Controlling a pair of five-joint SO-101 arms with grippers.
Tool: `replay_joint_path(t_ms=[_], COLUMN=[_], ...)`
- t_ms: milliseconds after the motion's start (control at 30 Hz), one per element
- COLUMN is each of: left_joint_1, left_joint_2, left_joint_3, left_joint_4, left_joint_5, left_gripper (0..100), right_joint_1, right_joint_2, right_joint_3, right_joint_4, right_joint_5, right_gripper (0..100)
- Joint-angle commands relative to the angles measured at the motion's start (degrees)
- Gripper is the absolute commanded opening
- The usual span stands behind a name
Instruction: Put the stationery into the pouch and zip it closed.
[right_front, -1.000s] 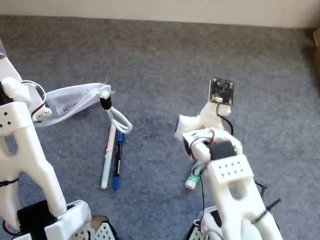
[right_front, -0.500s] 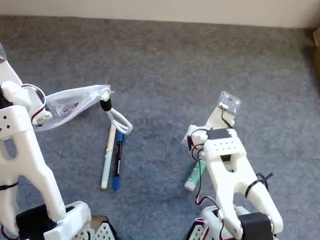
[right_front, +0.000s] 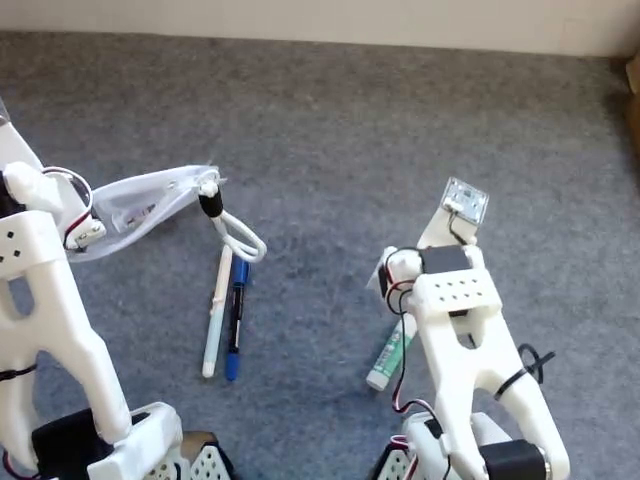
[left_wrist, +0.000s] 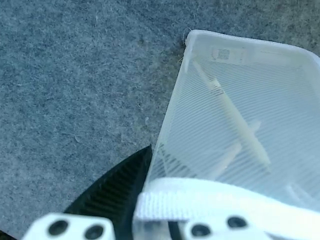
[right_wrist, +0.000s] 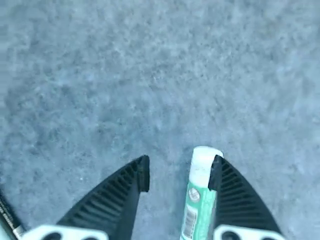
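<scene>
Worryingly, right gripper (right_wrist: 180, 172), half open, straddles the glue stick (right_wrist: 199, 200) off-centre; closing could roll it away. Left gripper (right_front: 82, 228) pinches the pouch (right_front: 140, 205).

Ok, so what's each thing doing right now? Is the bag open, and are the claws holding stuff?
pouch: held by one end, pale sticks inside, zip unclear.
left gripper: shut on the pouch.
right gripper: open, low over the carpet.
glue stick: lying between the open fingers, not gripped.
white pen: lying on the carpet, outside the pouch.
blue pen: lying beside the white pen.
</scene>
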Motion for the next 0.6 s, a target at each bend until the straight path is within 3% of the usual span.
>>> replay_joint_path(t_ms=[0, 200, 433, 567], left_joint_1=[0.0, 0.0, 0.0, 0.0], left_joint_2=[1.2, 1.2, 1.3, 1.4], left_joint_3=[0.7, 0.8, 1.5, 1.5], left_joint_4=[-0.2, -0.2, 0.1, 0.1], left_joint_5=[0.9, 0.9, 0.9, 0.9], left_gripper=[1, 1, 1, 1], right_joint_1=[0.4, 0.4, 0.4, 0.4], right_joint_2=[-2.3, -2.2, -2.2, -2.2], right_joint_3=[-5.5, -1.4, 10.1, 13.6], right_joint_4=[4.0, 3.5, -9.5, -12.0], right_joint_5=[-3.1, -3.1, -3.0, -1.0], right_gripper=[19.0, 19.0, 19.0, 19.0])
